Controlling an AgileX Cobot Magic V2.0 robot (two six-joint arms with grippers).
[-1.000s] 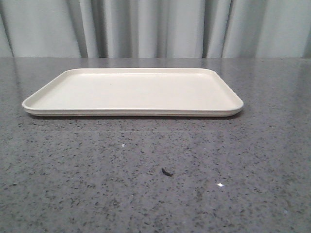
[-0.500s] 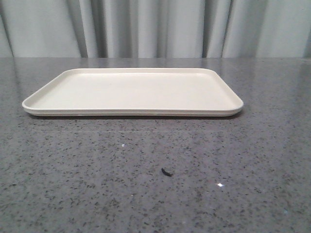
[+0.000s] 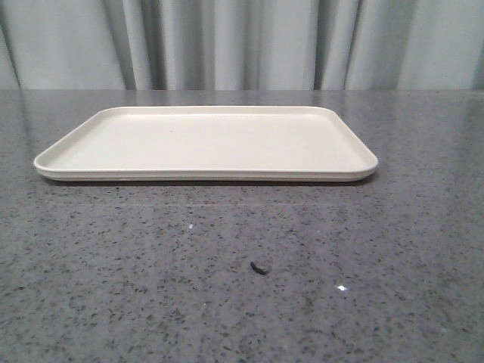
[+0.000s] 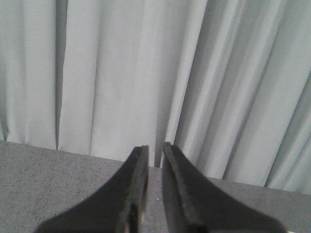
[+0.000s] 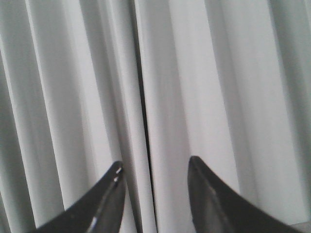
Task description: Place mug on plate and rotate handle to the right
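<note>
Nothing has moved in the front view since the earlier frames: the cream rectangular plate (image 3: 206,144) lies flat in the same spot on the grey speckled table (image 3: 242,287), its long side across the view, and a small dark fleck (image 3: 259,268) sits on the bare stone nearer the camera, well apart from the plate's near rim. Pale pleated curtains (image 3: 242,45) hang behind the table's far edge.

The mug and its handle show in none of the three views, so their place cannot be told.

The left gripper (image 4: 154,148) has its dark fingers drawn almost together, only a thin slit between the tips and nothing in it; beyond the tips are the curtain (image 4: 146,73) and a strip of table (image 4: 39,170).

The right gripper (image 5: 154,167) is spread wide, its two fingertips well apart with nothing between them; only curtain folds (image 5: 194,73) lie beyond the jaws.
</note>
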